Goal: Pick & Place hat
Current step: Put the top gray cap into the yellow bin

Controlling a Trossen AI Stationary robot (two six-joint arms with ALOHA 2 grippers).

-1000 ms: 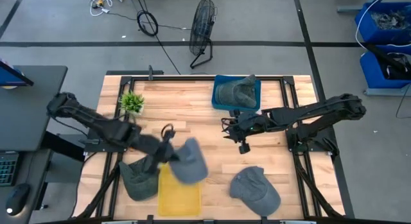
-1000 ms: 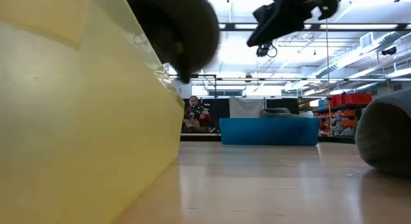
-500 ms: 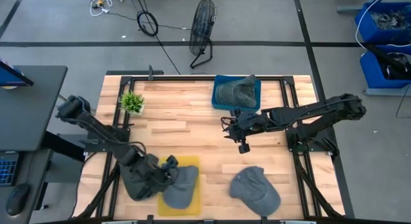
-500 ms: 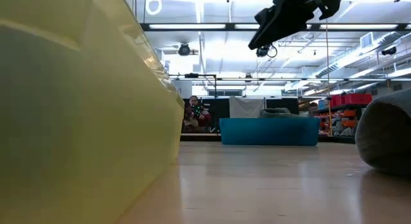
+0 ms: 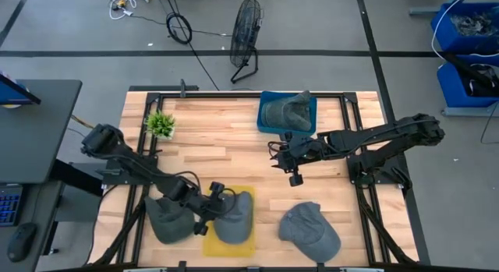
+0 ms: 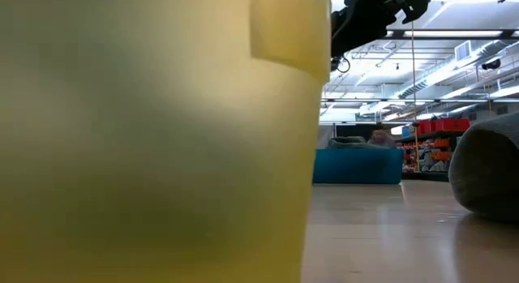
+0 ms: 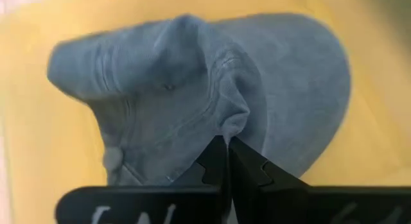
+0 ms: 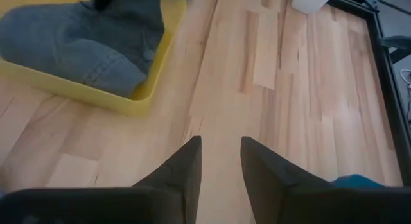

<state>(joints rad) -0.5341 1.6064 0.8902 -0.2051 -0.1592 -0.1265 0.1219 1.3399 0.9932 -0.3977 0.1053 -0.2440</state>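
Note:
A grey-blue denim hat lies in a yellow tray near the table's near edge; the left wrist view shows the hat crown-up on the tray's yellow floor. My left gripper is low over the tray's left part, shut on the hat. My right gripper hovers open over the middle of the table, touching nothing; its wrist view looks across bare wood toward the tray and hat. My left gripper pinches a raised fold of the hat's crown between its two shut fingertips. The fingers come from above and the table's left, slanting down. The hat rests on the tray floor, its cloth bunched up toward the fingers.
A dark grey-green hat lies just left of the tray. Another grey hat lies to its right, also in the low view. A blue bin holding a hat sits at the far edge. A small plant stands far left.
My left gripper has carried the hat from above the table down and toward the near edge into the yellow tray, staying shut on it. The hat now rests in the tray. The tray itself has slid toward the table's right.

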